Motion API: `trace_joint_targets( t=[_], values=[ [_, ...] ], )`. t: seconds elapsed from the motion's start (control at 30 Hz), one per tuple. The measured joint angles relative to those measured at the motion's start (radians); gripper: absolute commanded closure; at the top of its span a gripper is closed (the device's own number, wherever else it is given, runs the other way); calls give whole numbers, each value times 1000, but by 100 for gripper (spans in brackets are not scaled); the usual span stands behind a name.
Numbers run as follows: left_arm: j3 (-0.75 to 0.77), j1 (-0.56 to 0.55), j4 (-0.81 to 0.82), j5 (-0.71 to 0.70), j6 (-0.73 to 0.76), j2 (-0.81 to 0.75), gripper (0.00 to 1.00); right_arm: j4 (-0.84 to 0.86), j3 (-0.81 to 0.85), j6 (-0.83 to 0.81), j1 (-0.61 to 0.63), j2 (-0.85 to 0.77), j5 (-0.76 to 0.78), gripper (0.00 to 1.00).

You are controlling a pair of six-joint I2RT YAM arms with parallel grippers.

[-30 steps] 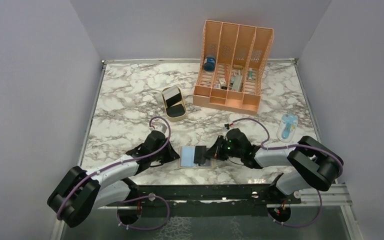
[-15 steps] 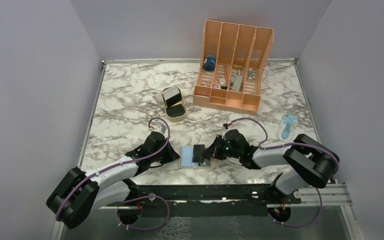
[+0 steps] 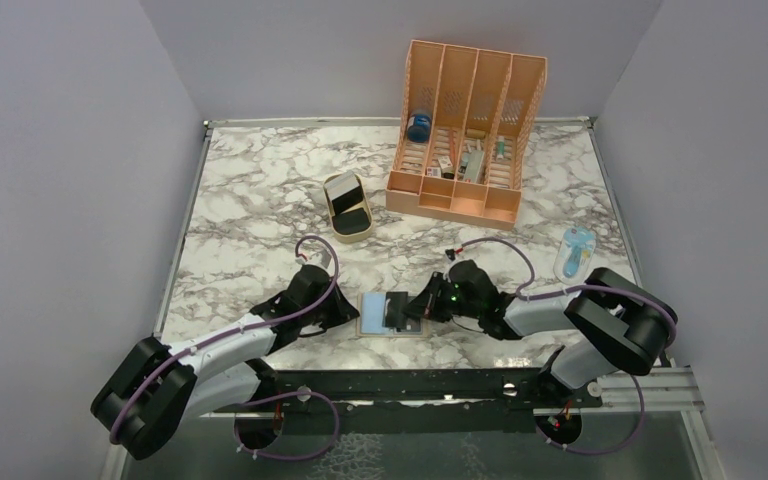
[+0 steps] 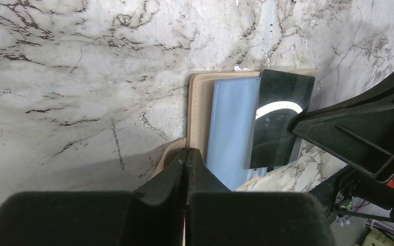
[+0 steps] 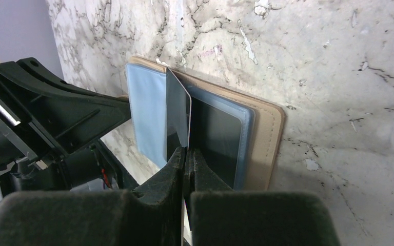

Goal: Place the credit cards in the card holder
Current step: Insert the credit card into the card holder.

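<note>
The right gripper (image 5: 186,152) pinches a black credit card (image 4: 278,120) over the open card holder (image 4: 199,110). The left gripper (image 4: 186,154) is clenched on its edge, on the marble surface (image 4: 82,77).

Light's soft and even from overhead, so the white-and-grey marble tabletop (image 3: 250,190) looks bright with only faint shadows under the arms (image 3: 230,340). Left wrist view has a curved white glare streak on the glossy black plastic card (image 4: 279,125), and the left gripper (image 4: 186,154) goes blurry nearest the lens.
</note>
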Motion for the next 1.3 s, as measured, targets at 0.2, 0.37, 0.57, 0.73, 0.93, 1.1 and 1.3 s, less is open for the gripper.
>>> trace_joint_targets(
  t=[0.2,0.37,0.57,0.73,0.93,1.1,1.3],
  values=[
    [-7,0,-1,-3,-3,-10,100,4,0,0,13,1,-8,99],
    [-8,-2,-1,-4,-4,-13,100,3,1,-11,25,1,-8,99],
    [-8,-2,-1,-5,-4,-13,100,4,18,-27,34,23,-16,99],
    [-8,-2,-1,-5,-4,-13,100,5,37,-41,43,41,-24,99],
    [-8,-2,-1,-8,-3,-13,100,-22,48,-48,44,36,-26,99],
    [-8,-2,-1,-8,-3,-13,100,-113,77,-43,47,-1,-21,99],
    [-8,-2,-8,-13,-2,-18,100,-172,86,-8,49,-8,-16,99]
  ],
)
